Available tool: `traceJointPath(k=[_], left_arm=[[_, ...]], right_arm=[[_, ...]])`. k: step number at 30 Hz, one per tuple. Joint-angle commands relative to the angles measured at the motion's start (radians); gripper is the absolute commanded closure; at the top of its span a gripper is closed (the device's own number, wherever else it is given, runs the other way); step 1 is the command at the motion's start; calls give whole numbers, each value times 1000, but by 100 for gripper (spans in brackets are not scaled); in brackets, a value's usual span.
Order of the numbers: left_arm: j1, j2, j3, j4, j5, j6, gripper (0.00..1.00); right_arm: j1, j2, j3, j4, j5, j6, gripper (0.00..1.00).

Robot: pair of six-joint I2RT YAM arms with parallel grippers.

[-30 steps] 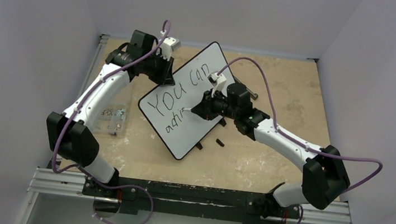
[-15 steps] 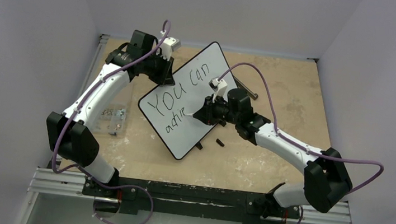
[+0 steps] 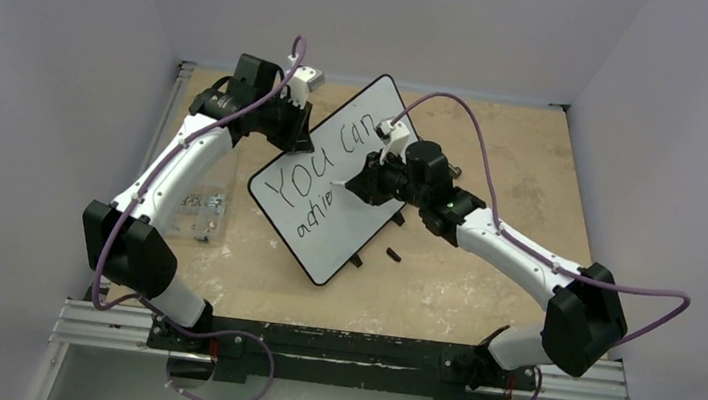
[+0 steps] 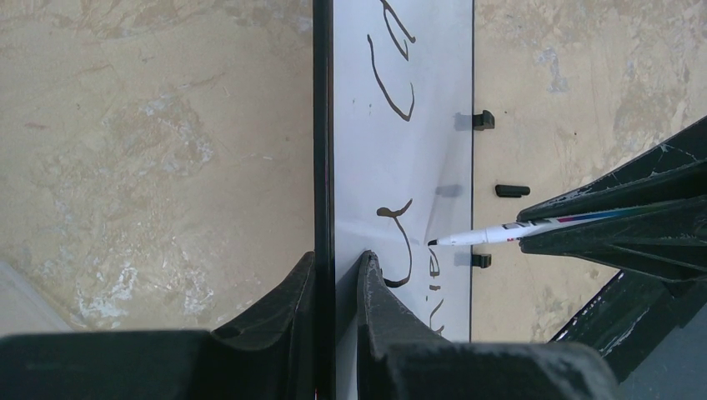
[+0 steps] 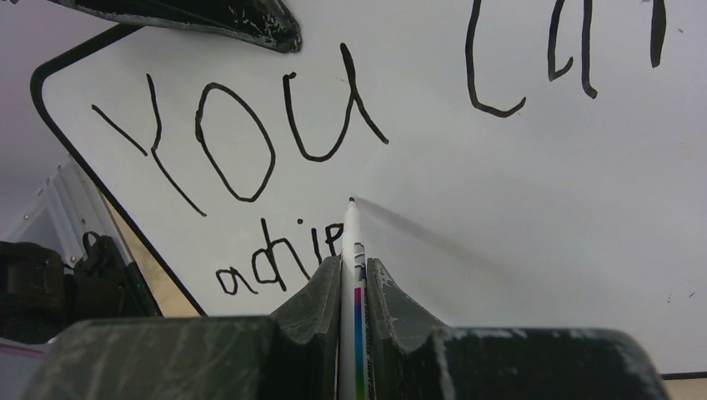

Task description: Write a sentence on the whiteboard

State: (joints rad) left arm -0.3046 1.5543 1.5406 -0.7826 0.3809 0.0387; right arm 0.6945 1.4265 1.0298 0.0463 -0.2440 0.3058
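Observation:
The whiteboard lies tilted on the table, black-framed. The sentence reads "You can" with "achie" below it. My left gripper is shut on the board's far left edge; the left wrist view shows its jaws clamping the frame. My right gripper is shut on a white marker. The marker tip is between the two lines, just right of "achie". I cannot tell whether the tip touches the board. The marker also shows in the left wrist view.
A small black cap lies on the table just right of the board's black feet. A clear tray of small parts sits at the left edge. A metal rod lies behind the right wrist.
The lower line grew from "achi" to "achie". The right gripper then carried the marker up and away from that line toward the top line. The left gripper has not moved.

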Motion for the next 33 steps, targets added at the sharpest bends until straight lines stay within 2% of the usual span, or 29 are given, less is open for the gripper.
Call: traceJointPath(k=[1, 6, 21, 33], left_arm=[[-2, -7, -4, 7, -208, 136, 100], [-2, -10, -4, 6, -209, 136, 100], [-2, -9, -4, 7, -208, 138, 100], [-2, -8, -4, 7, -206, 137, 100]], right_arm=[[0, -63, -1, -17, 2, -8, 100], [0, -82, -37, 3, 5, 2, 100], [-3, 7, -15, 35, 25, 7, 100], [-5, -21, -125, 39, 41, 9, 100]])
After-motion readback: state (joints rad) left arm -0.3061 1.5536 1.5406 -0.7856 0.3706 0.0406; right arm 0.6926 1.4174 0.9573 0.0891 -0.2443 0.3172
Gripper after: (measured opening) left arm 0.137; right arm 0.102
